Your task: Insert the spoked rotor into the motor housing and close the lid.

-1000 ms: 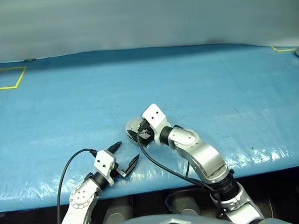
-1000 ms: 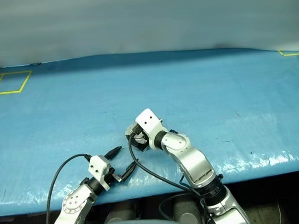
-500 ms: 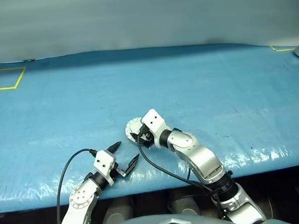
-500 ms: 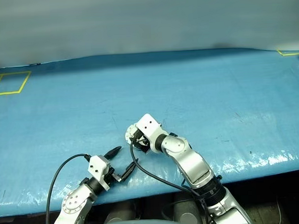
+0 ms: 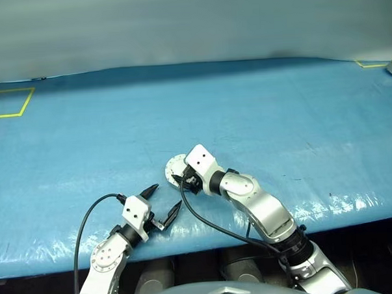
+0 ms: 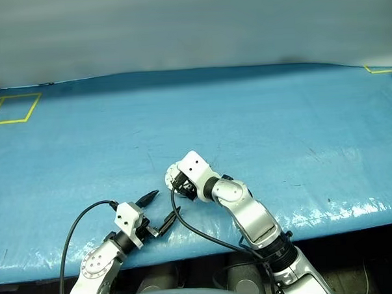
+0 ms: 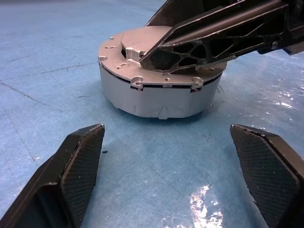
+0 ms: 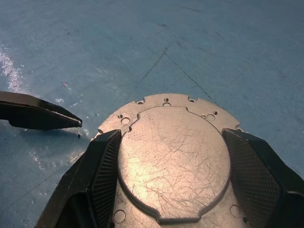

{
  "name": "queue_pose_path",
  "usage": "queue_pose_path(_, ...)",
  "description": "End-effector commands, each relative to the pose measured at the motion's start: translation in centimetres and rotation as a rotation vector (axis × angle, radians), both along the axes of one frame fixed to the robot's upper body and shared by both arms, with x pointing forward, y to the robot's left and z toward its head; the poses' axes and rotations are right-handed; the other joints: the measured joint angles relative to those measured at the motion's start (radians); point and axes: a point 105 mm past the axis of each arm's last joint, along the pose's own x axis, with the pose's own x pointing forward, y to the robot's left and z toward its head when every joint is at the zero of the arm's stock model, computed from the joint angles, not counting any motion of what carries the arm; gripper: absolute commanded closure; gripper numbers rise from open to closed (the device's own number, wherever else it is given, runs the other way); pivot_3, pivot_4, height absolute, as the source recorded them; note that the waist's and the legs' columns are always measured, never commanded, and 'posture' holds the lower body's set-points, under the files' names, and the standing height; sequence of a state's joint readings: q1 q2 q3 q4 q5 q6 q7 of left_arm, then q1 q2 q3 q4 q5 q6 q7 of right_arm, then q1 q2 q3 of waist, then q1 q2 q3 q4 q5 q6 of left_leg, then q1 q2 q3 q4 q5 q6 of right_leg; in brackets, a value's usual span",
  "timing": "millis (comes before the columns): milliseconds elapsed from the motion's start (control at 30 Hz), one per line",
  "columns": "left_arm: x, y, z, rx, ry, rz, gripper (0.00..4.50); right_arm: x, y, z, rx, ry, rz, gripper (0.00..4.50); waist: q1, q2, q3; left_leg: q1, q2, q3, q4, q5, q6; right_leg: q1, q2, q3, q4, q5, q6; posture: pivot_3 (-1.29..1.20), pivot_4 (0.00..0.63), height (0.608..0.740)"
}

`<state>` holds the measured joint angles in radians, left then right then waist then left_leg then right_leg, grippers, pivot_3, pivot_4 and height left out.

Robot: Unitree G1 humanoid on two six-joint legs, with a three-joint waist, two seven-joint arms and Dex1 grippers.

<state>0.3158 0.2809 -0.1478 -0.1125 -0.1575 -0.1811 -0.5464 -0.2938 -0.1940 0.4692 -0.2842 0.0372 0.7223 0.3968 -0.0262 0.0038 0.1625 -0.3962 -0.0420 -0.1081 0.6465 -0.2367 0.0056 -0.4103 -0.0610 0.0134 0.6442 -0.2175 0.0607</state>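
A wide surface (image 5: 259,105) covered in a blue, slightly crinkled plastic sheet carries everything. Near its front edge sits the motor housing (image 7: 156,97), a plain grey puck with the lid (image 8: 171,152) lying flat and closed on top (scratched metal, small holes around its rim). Yellow tape (image 5: 8,103) outlines a rectangle at the far left corner, and another yellow mark (image 5: 368,64) shows at the far right.

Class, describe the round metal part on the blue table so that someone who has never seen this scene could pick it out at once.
Start at the blue table, near its front edge, where the two arms meet. Between the right pincer fingers sits the housing, a closed grey puck with small holes around its flat lid. It is the only loose object there.
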Motion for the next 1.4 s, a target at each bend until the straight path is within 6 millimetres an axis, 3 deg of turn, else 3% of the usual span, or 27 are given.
queue_pose_path(33, 0.1, 0.0, 0.5, -0.003, -0.023, -0.001, 0.00, 0.1, 0.5, 0.3, -0.005, -0.030, 0.021, 1.46, -0.001, 0.000, 0.000, 0.000, 0.000, 0.000, 0.000, 0.000, 0.000, 0.000, 0.000, 0.000, 0.000, 0.000, 0.000, 0.00, 0.150, 0.740)
queue_pose_path(633, 0.1, 0.0, 0.6, 0.005, -0.030, -0.006, 0.00, 0.3, -0.6, -3.6, -0.157, 0.089, -0.019, 1.46, -0.010, 0.000, -0.005, 0.007, 0.001, 0.000, 0.000, 0.001, 0.000, 0.002, 0.000, 0.000, 0.001, 0.000, -0.001, 0.00, 0.150, 0.740)
queue_pose_path(900, 0.0, -0.1, 0.5, 0.000, -0.025, -0.005, 0.00, -1.2, -0.5, -4.6, -0.189, 0.171, 0.060, 1.46, 0.000, 0.001, -0.012, 0.007, 0.000, 0.000, -0.001, 0.000, 0.000, 0.002, 0.000, 0.000, -0.001, -0.001, -0.001, 0.00, 0.150, 0.740)
queue_pose_path(1000, 0.0, -0.1, 0.5, 0.000, -0.025, -0.004, 0.00, -1.2, -0.3, -4.3, -0.149, 0.137, 0.062, 1.46, 0.000, 0.001, -0.013, 0.007, 0.000, 0.000, -0.001, 0.000, 0.000, 0.002, -0.001, 0.000, -0.001, -0.001, -0.001, 0.00, 0.150, 0.740)
queue_pose_path(1133, 0.0, 0.0, 0.5, 0.002, -0.024, -0.005, 0.00, 0.1, -1.4, -4.6, -0.144, 0.132, -0.076, 1.46, -0.001, 0.001, -0.013, 0.007, 0.000, 0.000, -0.002, 0.000, 0.000, 0.002, 0.000, 0.000, -0.001, -0.001, -0.002, 0.00, 0.150, 0.740)
queue_pose_path(1233, 0.0, 0.0, 0.4, 0.004, -0.020, -0.010, 0.00, -1.0, -0.9, -4.8, -0.126, 0.207, -0.018, 1.46, -0.002, 0.001, -0.014, 0.008, 0.000, 0.000, -0.001, 0.000, 0.000, 0.002, 0.000, 0.000, 0.000, -0.001, -0.002, 0.00, 0.150, 0.740)
queue_pose_path(1400, 0.0, 0.0, 0.5, 0.007, -0.019, -0.014, 0.00, -0.5, -2.1, -5.8, -0.288, 0.138, -0.037, 1.46, 0.000, 0.000, -0.015, 0.008, 0.000, 0.000, -0.001, 0.000, 0.000, 0.003, -0.001, 0.000, -0.001, -0.001, -0.002, 0.00, 0.150, 0.740)
